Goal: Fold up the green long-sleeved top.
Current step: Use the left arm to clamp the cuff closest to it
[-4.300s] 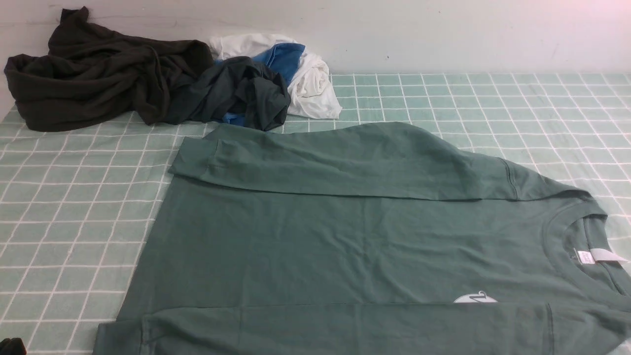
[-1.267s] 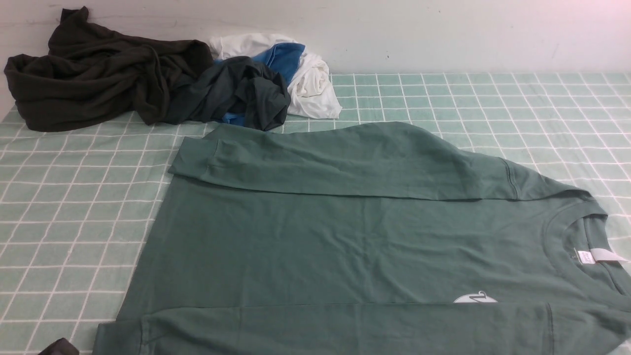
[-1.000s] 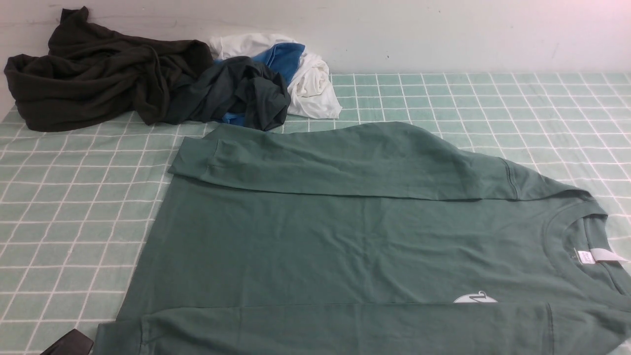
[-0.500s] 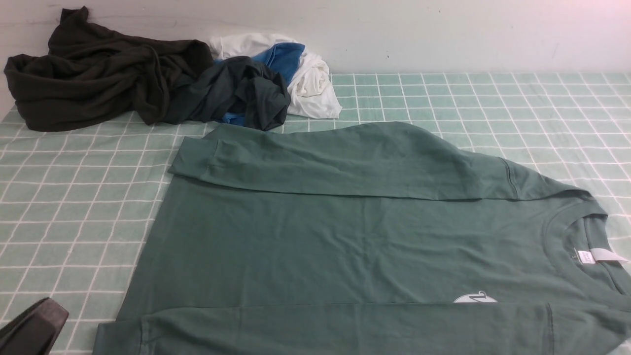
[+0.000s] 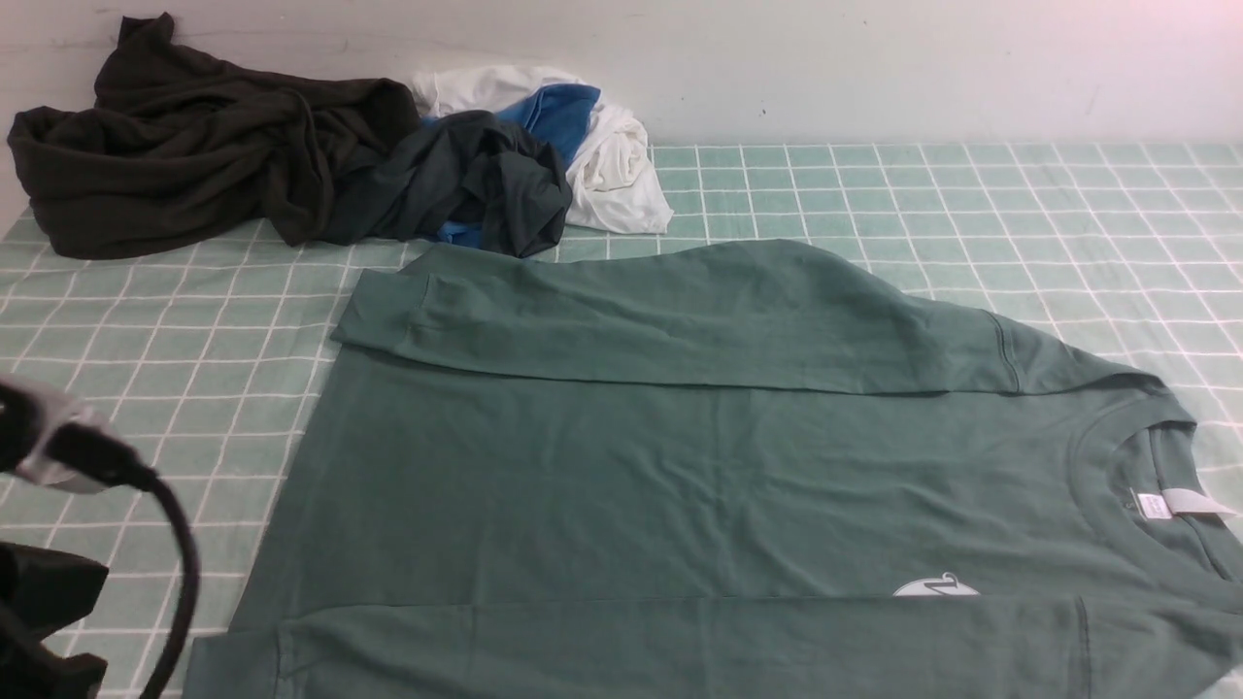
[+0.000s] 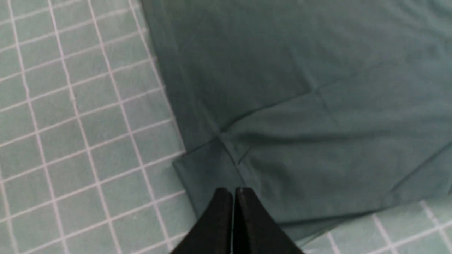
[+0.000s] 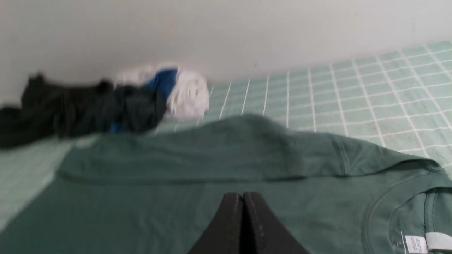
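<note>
Left wrist view. Left pincer (image 6: 233, 196): tips pressed together, nothing held. Item, green long-sleeved top (image 6: 317, 88): spread flat, sleeve cuff (image 6: 206, 173) and hem corner just ahead of the tips. Right pincer (image 7: 243, 199): likewise closed and empty, top's body ahead of it. Advice: part the tips, pinch cuff and hem layers together, lift low.

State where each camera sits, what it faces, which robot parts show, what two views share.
Front: between the arms, facing forward over the top; left arm at left edge.
Left wrist: above the top's cuff, facing down; shut left gripper.
Right wrist: over the top, facing the clothes pile; shut right gripper.
Front and right wrist share the neck label.
</note>
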Controlling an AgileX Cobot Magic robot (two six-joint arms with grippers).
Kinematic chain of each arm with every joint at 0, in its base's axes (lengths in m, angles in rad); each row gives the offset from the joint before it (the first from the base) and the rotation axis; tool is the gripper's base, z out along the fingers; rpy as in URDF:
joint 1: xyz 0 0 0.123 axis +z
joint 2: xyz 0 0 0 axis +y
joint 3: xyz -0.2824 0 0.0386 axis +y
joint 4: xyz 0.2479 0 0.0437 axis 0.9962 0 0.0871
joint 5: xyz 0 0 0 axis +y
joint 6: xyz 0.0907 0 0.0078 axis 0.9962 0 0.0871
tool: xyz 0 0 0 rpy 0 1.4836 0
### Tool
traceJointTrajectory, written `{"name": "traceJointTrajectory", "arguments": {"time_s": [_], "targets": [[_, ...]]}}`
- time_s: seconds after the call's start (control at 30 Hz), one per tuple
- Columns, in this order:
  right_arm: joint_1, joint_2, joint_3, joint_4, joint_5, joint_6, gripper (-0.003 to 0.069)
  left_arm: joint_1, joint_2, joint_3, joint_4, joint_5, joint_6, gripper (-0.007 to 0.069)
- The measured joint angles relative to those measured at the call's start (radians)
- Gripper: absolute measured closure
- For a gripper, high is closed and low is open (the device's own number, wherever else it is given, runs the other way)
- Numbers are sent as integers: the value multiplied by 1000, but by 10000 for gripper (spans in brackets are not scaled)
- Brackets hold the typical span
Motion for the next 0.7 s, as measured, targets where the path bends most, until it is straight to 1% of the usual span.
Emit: {"name": "traceJointTrajectory", "arguments": {"time_s": [0.1, 0.17, 0.2, 0.23, 0.3, 0.4, 0.43, 0.5, 0.6, 0.63, 0.67, 0.7], "targets": [[10, 162, -129, -83, 220, -12, 674, -91, 122, -47, 77, 31, -24, 627], [47, 261, -182, -126, 365, 5, 674, -168, 230, -55, 113, 34, -31, 624], [57, 277, -185, -129, 374, 6, 674, -173, 239, -55, 116, 34, -32, 623], [94, 325, -198, -154, 427, 16, 674, -209, 302, -55, 128, 35, -37, 613], [146, 371, -201, -193, 480, 22, 674, -244, 390, -55, 134, 32, -48, 585], [233, 420, -201, -266, 509, 27, 674, -274, 513, -57, 151, 8, -66, 520], [238, 422, -201, -270, 509, 27, 674, -274, 513, -57, 151, 6, -67, 515], [283, 433, -201, -299, 496, 29, 674, -276, 612, -79, 153, -20, -72, 426], [298, 434, -202, -307, 465, 29, 674, -276, 689, -115, 160, -53, -77, 337], [298, 434, -202, -308, 463, 29, 674, -276, 700, -118, 161, -57, -78, 324], [299, 434, -202, -310, 453, 29, 674, -276, 741, -141, 170, -79, -79, 280], [299, 434, -202, -310, 451, 29, 674, -276, 747, -144, 171, -82, -79, 276]]}}
